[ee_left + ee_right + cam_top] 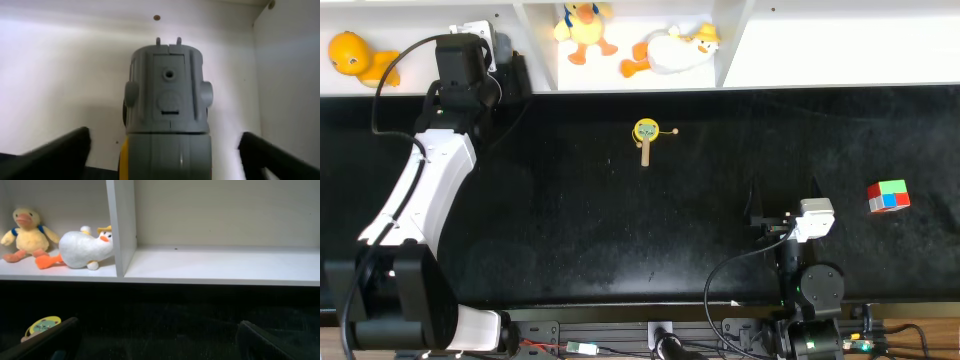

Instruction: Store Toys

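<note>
Left arm is in the left compartment of the shelf. The grey and yellow toy truck lies lengthwise on the shelf floor between my left jaws. They are spread wide, each finger well apart from the toy's sides: released, gripping nothing. The toy sits near the compartment's side wall, and the orange duck lies at the far end of the same compartment. Risk one: if I back out on a skew, a finger could catch one of the round knobs on the toy's sides. The toy lies long and low, so I judge it would twist, or be dragged over the ledge onto the counter. A straight retreat is the safe one. Right jaws are also spread and empty, well above the counter and facing the shelf. The paddle toy and the colour cube lie on the counter, not yet stored. Risk two: the paddle lies flat, so a shallow grasp could slip off its thin handle. Risk three: the yellow duck and the white duck crowd the middle compartment, and a placement there could shove them.
</note>
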Controlling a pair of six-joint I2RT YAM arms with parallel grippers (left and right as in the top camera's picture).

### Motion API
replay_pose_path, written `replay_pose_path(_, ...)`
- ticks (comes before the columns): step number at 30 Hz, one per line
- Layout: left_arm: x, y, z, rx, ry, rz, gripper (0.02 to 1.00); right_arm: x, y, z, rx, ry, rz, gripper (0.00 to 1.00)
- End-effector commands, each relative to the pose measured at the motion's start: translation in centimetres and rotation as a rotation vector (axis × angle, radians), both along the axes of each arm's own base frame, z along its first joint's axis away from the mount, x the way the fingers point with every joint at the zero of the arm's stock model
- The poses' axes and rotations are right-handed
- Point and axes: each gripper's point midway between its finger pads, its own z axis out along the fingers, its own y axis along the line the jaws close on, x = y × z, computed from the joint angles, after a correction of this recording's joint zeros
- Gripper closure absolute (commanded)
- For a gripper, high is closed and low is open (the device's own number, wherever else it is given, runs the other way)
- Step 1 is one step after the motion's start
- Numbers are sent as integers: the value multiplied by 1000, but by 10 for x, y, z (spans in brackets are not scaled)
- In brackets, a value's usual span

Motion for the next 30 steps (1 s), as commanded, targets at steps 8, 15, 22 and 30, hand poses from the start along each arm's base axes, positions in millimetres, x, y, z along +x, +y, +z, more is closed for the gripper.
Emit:
replay_pose_path(8, -68, 33, 42, 122, 52, 139, 20, 1, 3, -6, -1, 11, 13, 5)
replay_pose_path(15, -167, 36, 25, 99, 7, 145, 20, 1, 3, -6, -1, 11, 13, 7)
replay_pose_path(22, -217, 7, -1, -33, -270, 18, 20, 1, 3, -6, -1, 11, 13, 5)
replay_pose_path(30, -235, -41, 23, 203, -601, -402, 23, 1, 3, -6, -1, 11, 13, 7)
